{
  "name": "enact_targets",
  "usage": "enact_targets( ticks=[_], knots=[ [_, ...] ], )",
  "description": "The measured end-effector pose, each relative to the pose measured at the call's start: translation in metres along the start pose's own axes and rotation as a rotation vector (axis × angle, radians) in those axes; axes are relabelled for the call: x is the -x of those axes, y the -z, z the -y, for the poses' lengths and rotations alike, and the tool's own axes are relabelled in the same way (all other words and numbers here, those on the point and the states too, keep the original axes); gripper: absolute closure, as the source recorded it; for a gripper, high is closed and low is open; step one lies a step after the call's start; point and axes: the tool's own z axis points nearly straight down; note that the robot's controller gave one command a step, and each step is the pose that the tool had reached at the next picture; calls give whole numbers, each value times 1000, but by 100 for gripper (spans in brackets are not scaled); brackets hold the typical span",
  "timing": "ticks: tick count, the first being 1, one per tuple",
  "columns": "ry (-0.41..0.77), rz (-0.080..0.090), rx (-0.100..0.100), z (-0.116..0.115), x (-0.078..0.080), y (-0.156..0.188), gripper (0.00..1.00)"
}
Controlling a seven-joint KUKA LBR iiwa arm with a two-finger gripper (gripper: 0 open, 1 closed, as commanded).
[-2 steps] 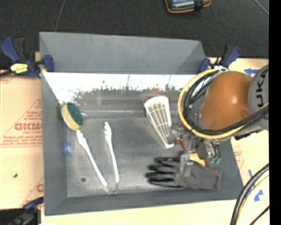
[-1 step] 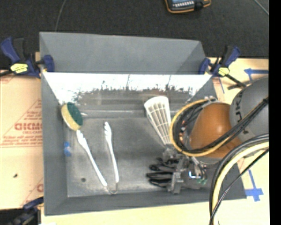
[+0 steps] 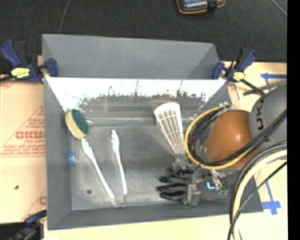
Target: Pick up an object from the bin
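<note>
Looking into the bin (image 3: 140, 59), you see the gripper (image 3: 197, 188) low down by the bottom right corner. It has black fingers (image 3: 173, 184). The fingers are by the bottom edge and stick out to the gripper's left side. You cannot tell if the gripper is open or closed, or if it has anything. A white ribbed cup (image 3: 171, 125) lies just above it, near the right wall. White tongs (image 3: 118, 165) and a white brush (image 3: 88, 150) with a green and yellow head lie close together, toward the left.
</note>
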Motion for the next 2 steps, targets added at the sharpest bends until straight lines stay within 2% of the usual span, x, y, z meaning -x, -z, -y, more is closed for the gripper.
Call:
enact_targets(
  ticks=[1,2],
  knots=[
    [-177,-6,0,-5,1,0,0],
    [-11,4,-1,0,2,1,0]
  ],
)
